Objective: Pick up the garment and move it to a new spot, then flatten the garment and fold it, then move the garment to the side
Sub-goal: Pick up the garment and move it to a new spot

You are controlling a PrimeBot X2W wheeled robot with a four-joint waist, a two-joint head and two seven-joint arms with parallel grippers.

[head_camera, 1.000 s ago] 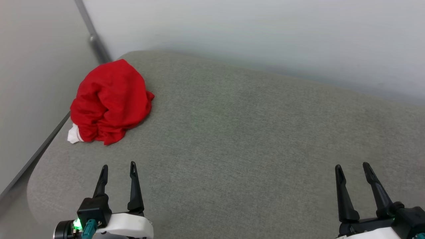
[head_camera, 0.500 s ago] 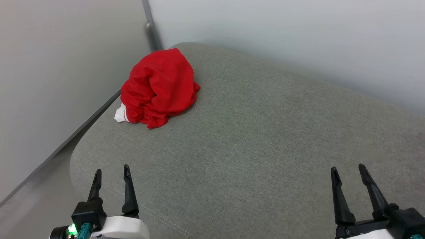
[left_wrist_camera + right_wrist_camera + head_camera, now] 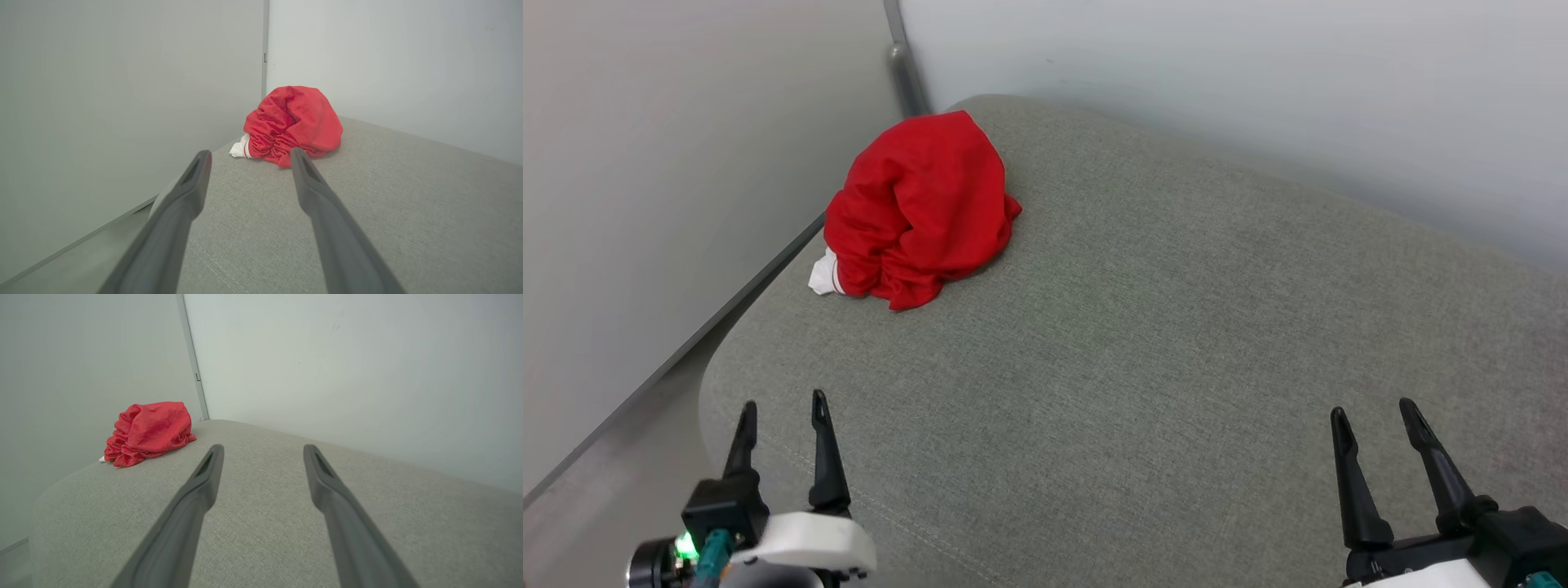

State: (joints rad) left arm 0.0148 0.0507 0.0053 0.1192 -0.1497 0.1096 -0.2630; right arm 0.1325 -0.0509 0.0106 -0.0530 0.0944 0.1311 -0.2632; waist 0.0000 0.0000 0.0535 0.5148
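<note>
1. With both arms held at the near edge of the grey upholstered cushion [image 3: 1176, 343], the left gripper [image 3: 783, 401] is released: jaws spread wide, nothing between them.
2. Right gripper [image 3: 1373, 408] is the same: fingers apart, empty, pointing across bare cushion fabric.
3. Just under the left gripper is the cushion's rounded near corner, with a stitched seam [image 3: 907, 514] running past its fingers. Off its outer side is a strip of grey floor [image 3: 596, 531].
4. The red jersey T-shirt [image 3: 923, 204] lies ahead of the left gripper, slightly toward its right finger and well apart from the tips. From the right gripper it is far ahead and well off to the left.
5. The shirt is bunched into a rounded heap resting on the cushion near its far corner, untouched by either gripper.
6. A white sleeve [image 3: 822, 278] with red-white striped trim sticks out at the heap's base, on the near wall side.
7. Past the heap a vertical metal strip [image 3: 900, 57] marks the corner between the left wall [image 3: 645, 163] and the back wall [image 3: 1258, 82].
</note>
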